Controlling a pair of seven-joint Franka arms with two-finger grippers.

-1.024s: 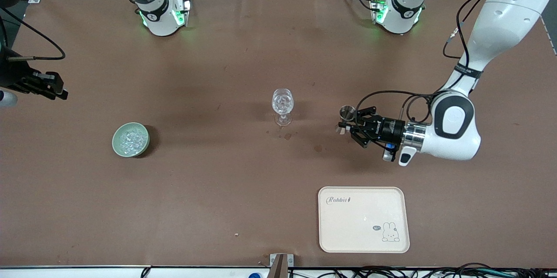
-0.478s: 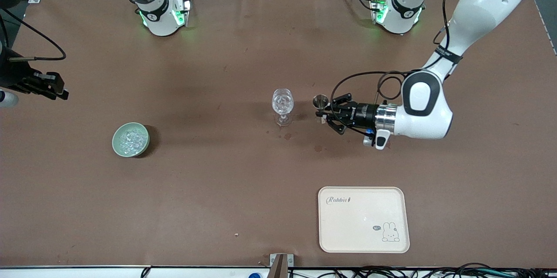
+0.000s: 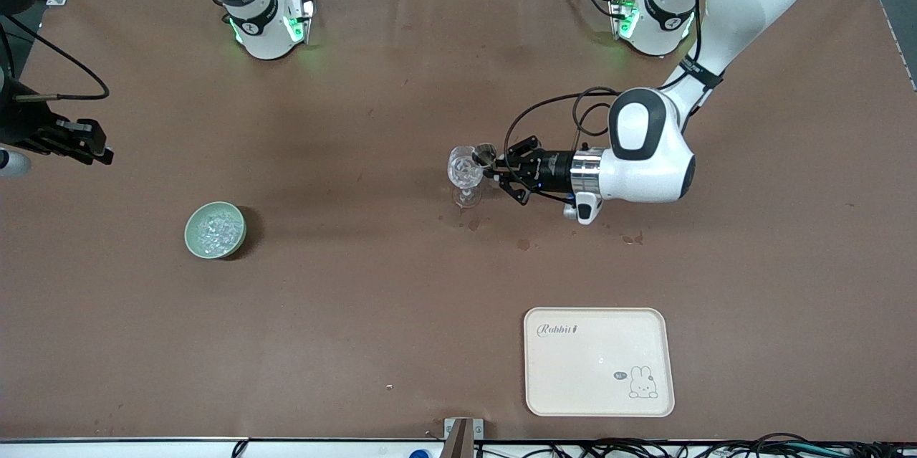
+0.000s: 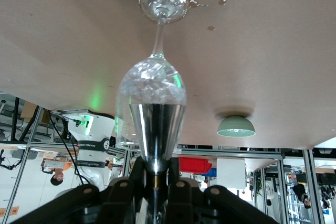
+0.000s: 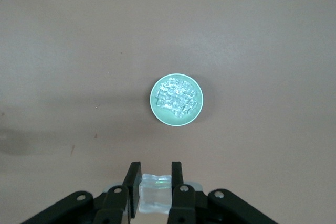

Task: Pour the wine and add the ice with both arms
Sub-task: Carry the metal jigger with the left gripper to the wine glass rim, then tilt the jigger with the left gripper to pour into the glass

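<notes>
1. The right arm is mostly cut off at the front view's 9 o'clock edge; only its black right gripper and a cable show there. No liquid can be made out in any view, save for wet spots on the table. In the left wrist view, the lower cone of the small silvery hourglass-shaped metal jigger is sunk among the fingers. Whether the jigger touches the glass rim cannot be told.

2. The left gripper is clenched on the jigger's narrow waist and carries it level with the rim of the clear stemmed glass, at the glass's 3 o'clock. The arm reaches in from 1 o'clock.

3. The right gripper hangs over the table at the right arm's end. It is pinched on a clear glassy ice chunk.

4. The stemmed glass stands upright at mid-table, its bowl holding glittering clear pieces.

5. The small pale-green round bowl sits at 8 o'clock from the glass, well apart from it. It is filled nearly rim to rim with a heap of clear glittering ice; the right wrist view looks down into it.

6. A cream rectangular tray with a rabbit drawing lies at 5 o'clock from the glass, nearer to the front camera, with nothing standing on it. Small dark wet spots mark the brown table just by the glass's foot.
</notes>
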